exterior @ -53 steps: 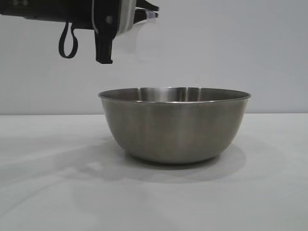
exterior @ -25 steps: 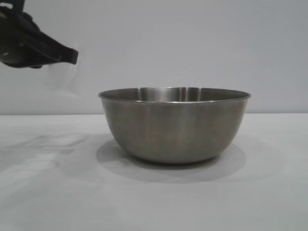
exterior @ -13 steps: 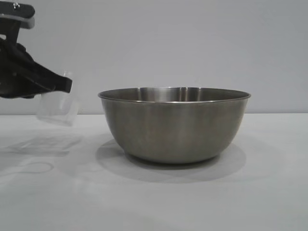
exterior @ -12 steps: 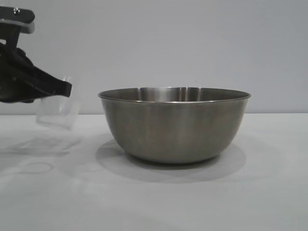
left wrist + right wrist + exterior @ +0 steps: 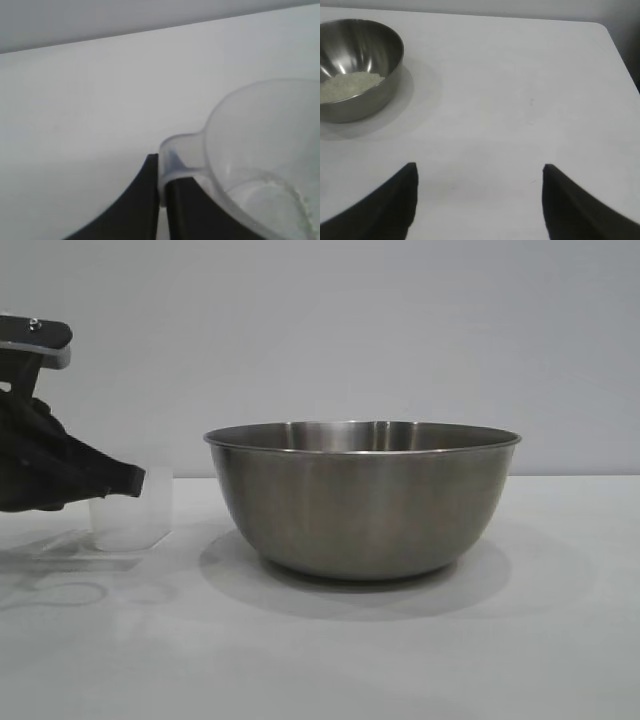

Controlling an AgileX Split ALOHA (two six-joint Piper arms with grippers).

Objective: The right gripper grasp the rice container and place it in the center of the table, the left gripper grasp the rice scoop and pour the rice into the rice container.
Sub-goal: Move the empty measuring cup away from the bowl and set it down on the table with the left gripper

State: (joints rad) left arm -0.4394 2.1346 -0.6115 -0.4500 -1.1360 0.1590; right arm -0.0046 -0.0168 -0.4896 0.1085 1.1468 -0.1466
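Plain white desk (image 5: pixel 400 660), grey wall behind; beside the rice container (image 5: pixel 363 498), the left claw (image 5: pixel 161 187) clenches the rice scoop (image 5: pixel 130 508); right claw (image 5: pixel 479 200) released.

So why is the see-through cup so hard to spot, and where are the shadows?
Exterior view: the clear rice scoop nearly blends into the pale wall and table; a soft shadow rings the rice container. Left wrist view: the scoop looks blurry, close to the lens. Right wrist view: the bowl's inside shines with glare.

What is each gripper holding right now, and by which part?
The left gripper is shut on the scoop's loop handle, beside the bowl. The right gripper is open over bare table and holds nothing.
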